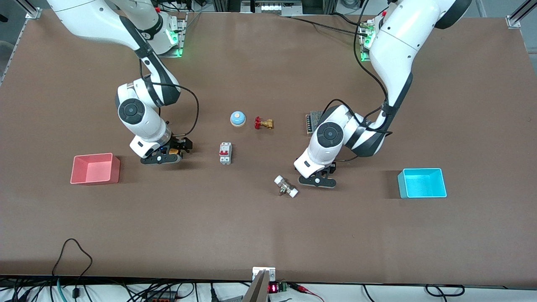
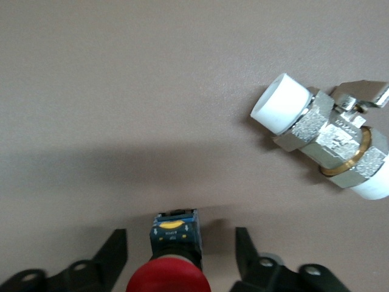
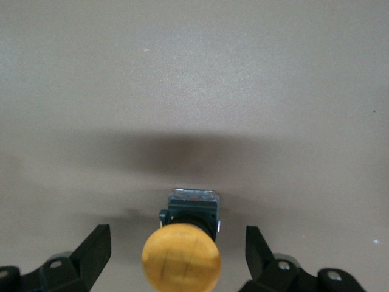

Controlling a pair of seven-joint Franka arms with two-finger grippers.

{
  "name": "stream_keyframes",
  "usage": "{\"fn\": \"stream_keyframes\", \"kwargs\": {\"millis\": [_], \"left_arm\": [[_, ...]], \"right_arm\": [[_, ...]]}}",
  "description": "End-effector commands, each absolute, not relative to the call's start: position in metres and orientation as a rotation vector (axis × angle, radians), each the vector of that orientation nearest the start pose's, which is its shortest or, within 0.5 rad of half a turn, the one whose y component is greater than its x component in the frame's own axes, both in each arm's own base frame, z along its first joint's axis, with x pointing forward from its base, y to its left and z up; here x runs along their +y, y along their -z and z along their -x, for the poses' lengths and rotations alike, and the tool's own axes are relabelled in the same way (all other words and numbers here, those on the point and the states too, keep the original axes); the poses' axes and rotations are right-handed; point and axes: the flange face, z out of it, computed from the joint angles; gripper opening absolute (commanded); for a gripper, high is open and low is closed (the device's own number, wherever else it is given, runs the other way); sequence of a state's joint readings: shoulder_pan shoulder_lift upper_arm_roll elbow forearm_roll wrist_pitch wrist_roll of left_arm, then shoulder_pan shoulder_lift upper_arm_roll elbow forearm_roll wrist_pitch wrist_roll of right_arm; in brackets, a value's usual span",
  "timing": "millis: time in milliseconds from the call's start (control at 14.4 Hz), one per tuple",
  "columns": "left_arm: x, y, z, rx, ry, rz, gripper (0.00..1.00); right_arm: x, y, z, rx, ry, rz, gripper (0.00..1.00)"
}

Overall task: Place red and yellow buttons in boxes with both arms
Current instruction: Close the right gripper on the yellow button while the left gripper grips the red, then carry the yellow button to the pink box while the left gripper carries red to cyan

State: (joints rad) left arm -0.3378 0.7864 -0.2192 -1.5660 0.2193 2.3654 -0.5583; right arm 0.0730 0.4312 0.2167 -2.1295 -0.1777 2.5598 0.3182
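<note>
The red button (image 2: 167, 277) stands on the table between the open fingers of my left gripper (image 2: 180, 243), with a gap on each side. In the front view my left gripper (image 1: 319, 180) is low over the table and hides that button. The yellow button (image 3: 181, 258) stands between the open fingers of my right gripper (image 3: 177, 234), untouched; in the front view it shows as an orange spot (image 1: 172, 149) at my right gripper (image 1: 161, 157). The pink box (image 1: 95, 168) lies toward the right arm's end of the table, the cyan box (image 1: 421, 183) toward the left arm's end. Both are empty.
A white-capped metal valve (image 1: 286, 186) lies beside my left gripper; it also shows in the left wrist view (image 2: 328, 137). A white circuit breaker (image 1: 225, 153), a blue dome (image 1: 237, 118), a red-handled brass valve (image 1: 263, 123) and a grey mesh block (image 1: 314, 121) sit mid-table.
</note>
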Motion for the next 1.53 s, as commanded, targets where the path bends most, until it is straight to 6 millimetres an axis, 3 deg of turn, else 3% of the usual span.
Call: {"fn": "stream_keyframes", "kwargs": {"millis": [0,209,418,557,627,975,1114,1323,1462], "left_arm": [[-0.352,-0.190,-0.611,0.148,0.087,3.141,0.42],[-0.350,-0.189,-0.611,0.154,0.074,3.133,0.25],[-0.345,-0.195,-0.616,0.151,0.086,3.135,0.25],[-0.342,-0.199,-0.617,0.144,0.062,3.121,0.25],[-0.339,-0.206,-0.618,0.137,0.042,3.106,0.24],[-0.318,-0.258,-0.634,0.090,0.057,3.072,0.24],[-0.303,-0.289,-0.648,0.062,0.029,3.047,0.24],[-0.273,-0.336,-0.669,0.023,-0.023,3.014,0.24],[-0.226,-0.359,-0.687,-0.057,-0.060,3.000,0.25]], "right_arm": [[0.169,-0.207,-0.555,-0.141,0.050,3.146,0.66],[0.169,-0.208,-0.556,-0.141,0.054,3.145,0.31],[0.169,-0.208,-0.556,-0.141,0.052,3.146,0.06],[0.166,-0.215,-0.558,-0.136,0.069,3.147,0.04],[0.164,-0.228,-0.561,-0.138,0.102,3.145,0.04],[0.109,-0.331,-0.566,-0.114,0.140,3.211,0.02],[0.080,-0.368,-0.567,-0.136,0.147,3.216,0.02],[0.027,-0.407,-0.580,-0.213,0.096,3.106,0.02],[-0.017,-0.423,-0.588,-0.248,0.057,3.101,0.03]]}}
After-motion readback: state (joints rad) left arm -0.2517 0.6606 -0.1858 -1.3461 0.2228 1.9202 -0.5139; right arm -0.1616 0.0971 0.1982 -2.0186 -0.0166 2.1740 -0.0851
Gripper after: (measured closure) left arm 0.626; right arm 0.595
